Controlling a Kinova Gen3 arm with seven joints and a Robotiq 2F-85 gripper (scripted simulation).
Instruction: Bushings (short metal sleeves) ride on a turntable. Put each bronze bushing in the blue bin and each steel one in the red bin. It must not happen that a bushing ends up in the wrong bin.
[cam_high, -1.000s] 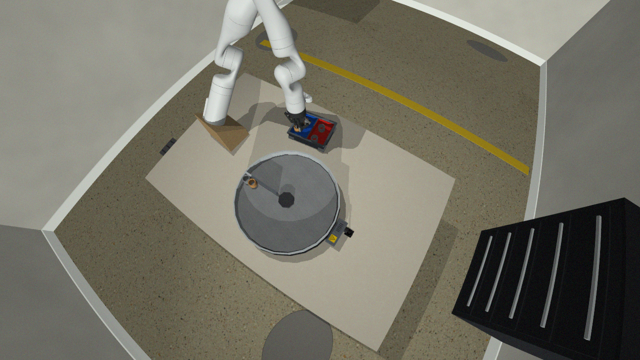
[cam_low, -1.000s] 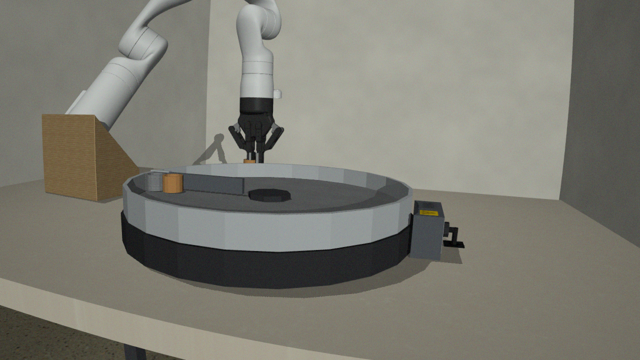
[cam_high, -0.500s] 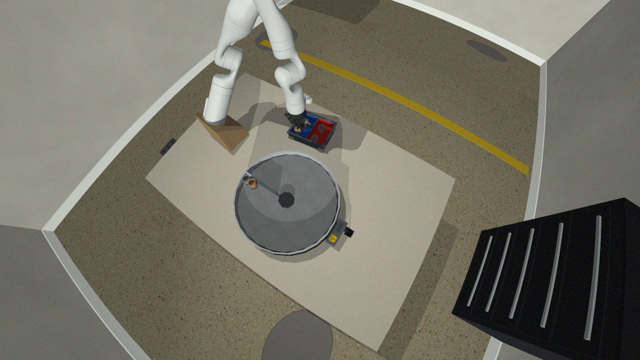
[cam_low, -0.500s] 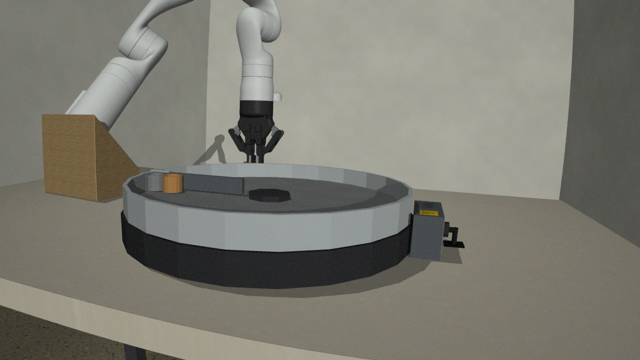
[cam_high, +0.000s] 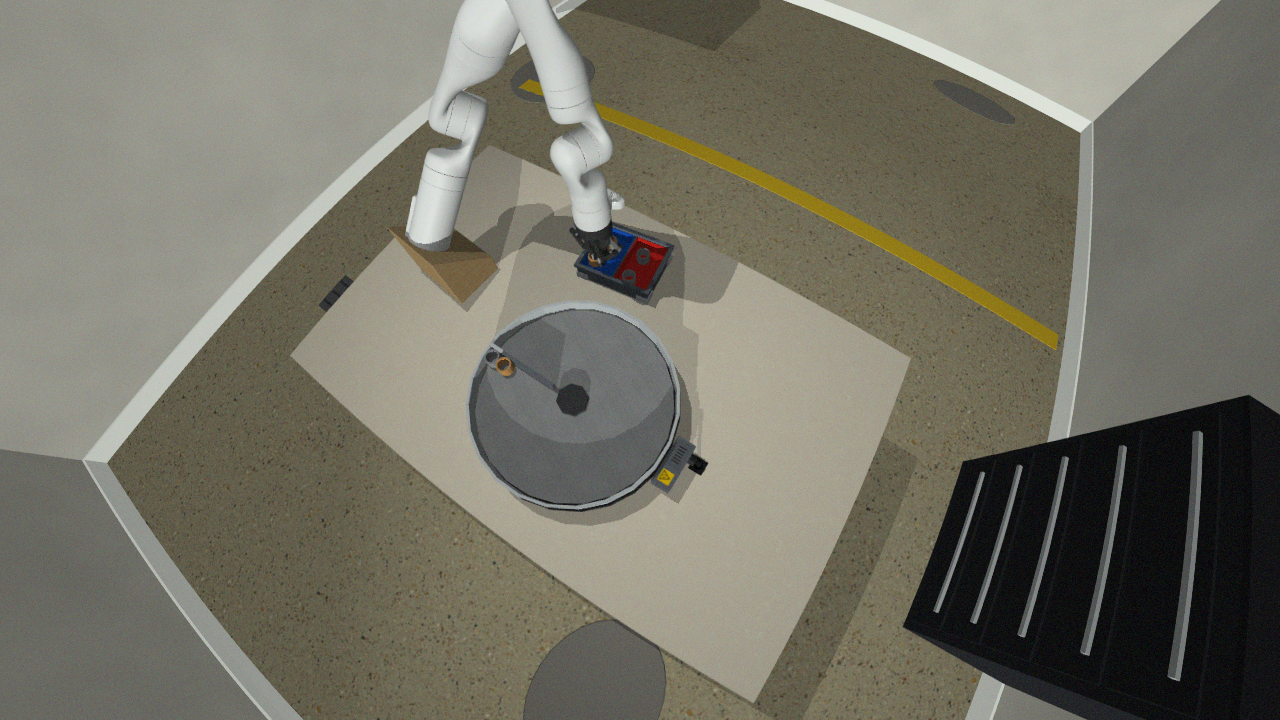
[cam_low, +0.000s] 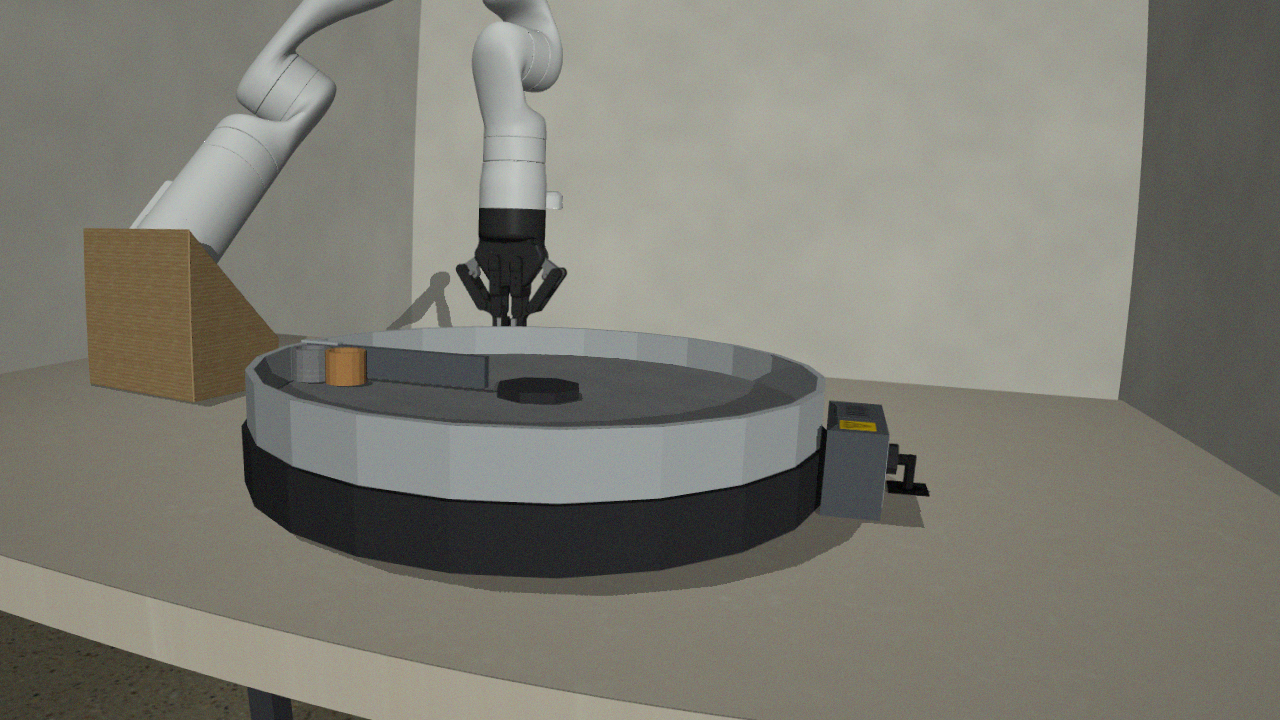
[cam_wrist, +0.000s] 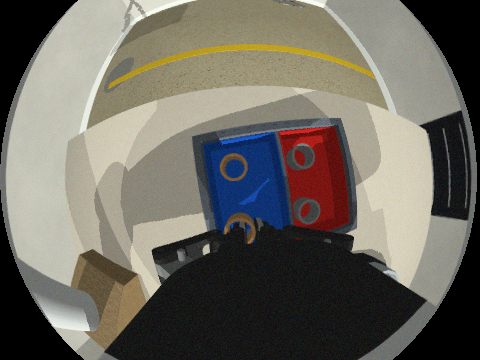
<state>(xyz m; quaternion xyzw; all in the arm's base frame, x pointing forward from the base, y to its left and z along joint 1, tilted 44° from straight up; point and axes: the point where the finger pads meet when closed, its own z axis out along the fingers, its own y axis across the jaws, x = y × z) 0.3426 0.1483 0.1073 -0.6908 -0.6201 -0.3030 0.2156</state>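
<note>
A black two-finger tool (cam_high: 605, 259) (cam_low: 508, 320) (cam_wrist: 250, 226), its fingers drawn narrow, grips the wall of a bronze bushing (cam_high: 593, 260) (cam_wrist: 240, 215), one fingertip inside the ring, at the turntable-side end of the blue bin (cam_high: 617, 240) (cam_wrist: 220, 200). Whether that bushing touches the bin floor cannot be told. Inside the blue bin, apart from the gripped piece, lies a second bronze bushing (cam_wrist: 222, 167).

Adjoining the blue bin across a shared divider, the red bin (cam_high: 656, 251) (cam_wrist: 325, 185) contains two separate steel bushings, one (cam_high: 637, 257) (cam_wrist: 292, 157) farther from the turntable and another (cam_high: 623, 276) (cam_wrist: 297, 212) closer to it.

Near the blue bin on the desk (cam_high: 787, 429) (cam_low: 1029, 555), the turntable (cam_high: 581, 465) (cam_low: 554, 456) carries a third bronze bushing (cam_high: 506, 373) (cam_low: 345, 367) and a third steel bushing (cam_high: 491, 357) (cam_low: 308, 364), upright side by side beside a straight gray bar (cam_high: 537, 376) (cam_low: 429, 367). A gray box with a yellow label (cam_high: 673, 465) (cam_low: 854, 465) stands at the turntable's edge, on the side away from the blue bin.
</note>
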